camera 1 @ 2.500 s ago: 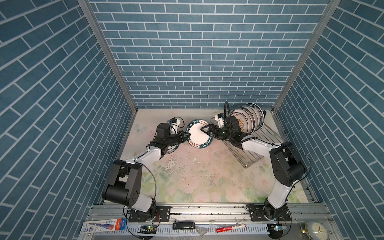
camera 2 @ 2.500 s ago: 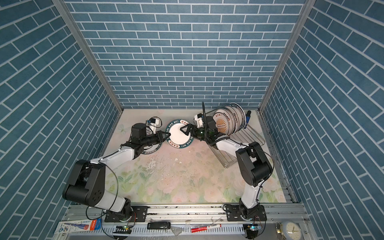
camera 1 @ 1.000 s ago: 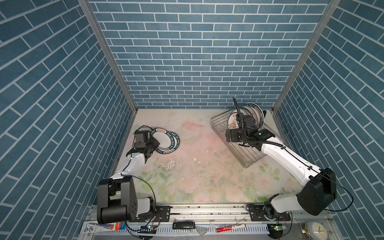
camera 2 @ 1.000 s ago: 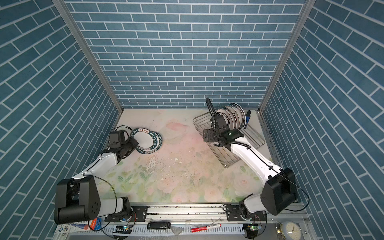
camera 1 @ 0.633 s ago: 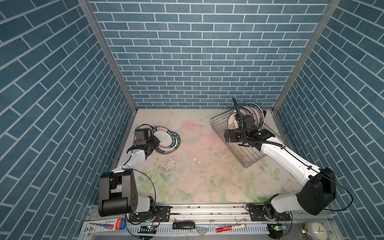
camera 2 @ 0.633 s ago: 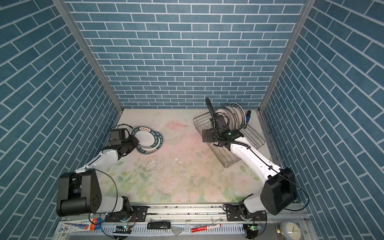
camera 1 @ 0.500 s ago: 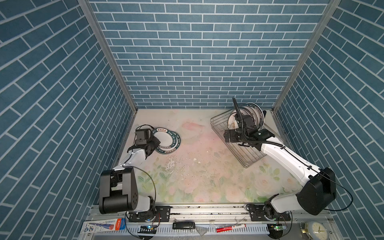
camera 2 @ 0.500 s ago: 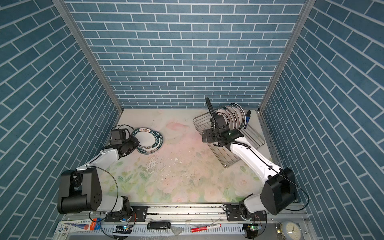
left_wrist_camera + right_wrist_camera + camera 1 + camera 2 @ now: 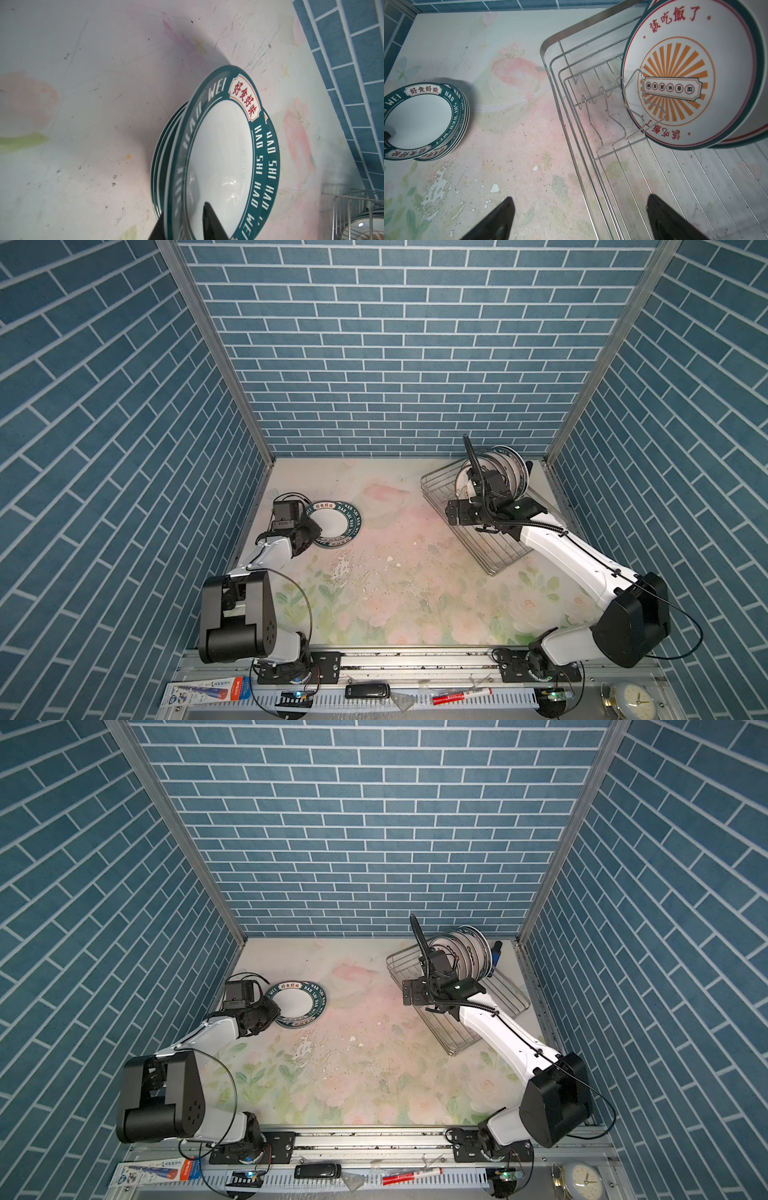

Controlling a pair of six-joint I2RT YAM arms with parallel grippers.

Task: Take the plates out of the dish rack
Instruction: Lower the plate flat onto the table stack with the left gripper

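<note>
Flat on the table at the left lies a stack of plates (image 9: 332, 524) (image 9: 297, 1009) with teal lettered bands. My left gripper (image 9: 309, 527) (image 9: 182, 209) straddles the near rim of the top plate (image 9: 220, 155). Its jaws stand slightly parted, loose round the blurred rim. The silver wire dish rack (image 9: 432, 493) (image 9: 550, 62) sits at the back right. Several plates (image 9: 505, 468) (image 9: 685, 72) stand upright at its far end, the front one printed with an orange sunburst. My right gripper (image 9: 453, 512) (image 9: 580, 196) hangs wide open and empty above the rack's left rim.
Blue brick walls close the table on three sides; the plate stack lies close to the left wall. A blue-handled thing (image 9: 494, 955) stands behind the rack. The mat has peeled white patches (image 9: 438, 187) mid-table. A clock (image 9: 633, 699) and markers lie on the front rail.
My left gripper's jaws have parted round the top plate's rim, and that plate has dropped at a tilt onto the stack. The right arm has moved back over the rack.
</note>
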